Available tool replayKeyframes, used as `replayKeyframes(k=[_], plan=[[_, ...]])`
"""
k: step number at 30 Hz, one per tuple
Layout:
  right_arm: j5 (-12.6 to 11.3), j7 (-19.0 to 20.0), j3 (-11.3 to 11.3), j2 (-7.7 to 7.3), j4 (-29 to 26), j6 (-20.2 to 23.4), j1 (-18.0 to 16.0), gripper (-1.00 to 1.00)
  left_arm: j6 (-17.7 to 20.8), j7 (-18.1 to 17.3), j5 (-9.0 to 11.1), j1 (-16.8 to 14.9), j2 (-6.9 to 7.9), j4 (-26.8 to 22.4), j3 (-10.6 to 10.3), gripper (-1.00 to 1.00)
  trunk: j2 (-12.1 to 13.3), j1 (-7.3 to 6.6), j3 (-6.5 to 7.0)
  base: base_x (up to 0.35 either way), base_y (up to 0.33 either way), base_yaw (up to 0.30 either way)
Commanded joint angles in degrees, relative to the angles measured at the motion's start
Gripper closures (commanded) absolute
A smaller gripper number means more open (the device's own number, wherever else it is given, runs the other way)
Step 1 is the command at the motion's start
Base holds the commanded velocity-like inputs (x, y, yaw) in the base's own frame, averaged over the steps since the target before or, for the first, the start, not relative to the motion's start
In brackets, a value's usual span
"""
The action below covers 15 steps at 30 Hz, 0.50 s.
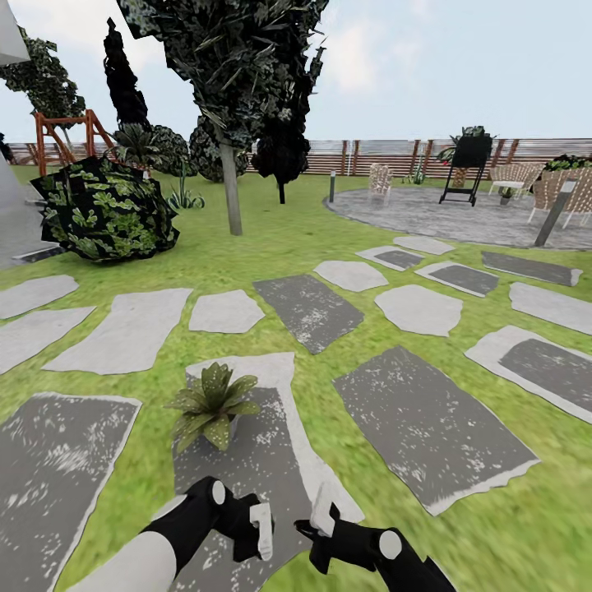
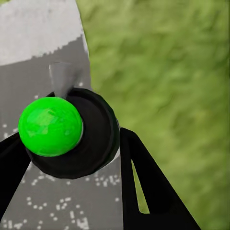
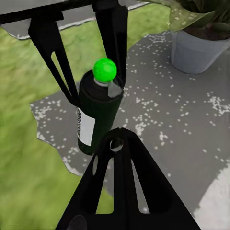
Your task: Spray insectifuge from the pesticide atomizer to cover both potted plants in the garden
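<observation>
A dark pesticide atomizer (image 3: 98, 112) with a white label and a round green top (image 2: 50, 125) hangs tilted just above a grey slab. My left gripper (image 1: 261, 533) is shut on it, one black finger on each side of its upper body (image 2: 93, 143). My right gripper (image 1: 323, 506) is close beside it, its fingers (image 3: 120, 143) pressed together and holding nothing. One potted plant (image 1: 212, 407), a low green rosette in a small grey pot (image 3: 196, 50), stands on the same slab (image 1: 271, 460) just ahead of both grippers. The second potted plant is far off on the patio by the chairs.
Grey stepping slabs (image 1: 427, 427) lie across the lawn. A big leafy bush (image 1: 103, 210) and a tree trunk (image 1: 232, 193) stand at the left. The round patio (image 1: 444, 218) with a grill (image 1: 469, 168), chairs (image 1: 567, 193) and the slat fence (image 1: 370, 156) lies far right.
</observation>
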Motion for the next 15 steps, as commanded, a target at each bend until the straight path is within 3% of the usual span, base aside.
replayKeyframes(k=[1, 5, 10, 15], plan=[[0.57, -0.03, -0.08, 0.12, -0.04, -0.32, -0.02, 1.0, -0.34, -0.16, -0.46, -0.01, -0.04, -0.08, 0.0, 1.0, -0.02, -0.01, -0.05, 0.0, 0.0, 0.0], [0.57, -0.03, -0.08, 0.27, -0.04, -0.32, -0.02, 1.0, -0.54, -0.2, -0.41, 0.01, 0.0, -0.06, -0.07, 1.0, -0.02, -0.01, -0.05, 0.0, 0.0, 0.0], [0.57, -0.03, -0.08, 0.3, -0.04, -0.32, -0.02, 1.0, -5.29, -0.64, -0.17, 0.0, 0.2, 0.0, -0.03, 1.0, -0.02, -0.01, -0.05, 0.0, 0.0, 0.0], [0.57, -0.03, -0.08, 0.29, -0.04, -0.32, -0.02, 1.0, -6.06, -1.22, -0.3, 0.0, -0.02, 1.55, -0.09, 1.0, -0.02, -0.01, -0.05, 0.0, 0.0, 0.0]])
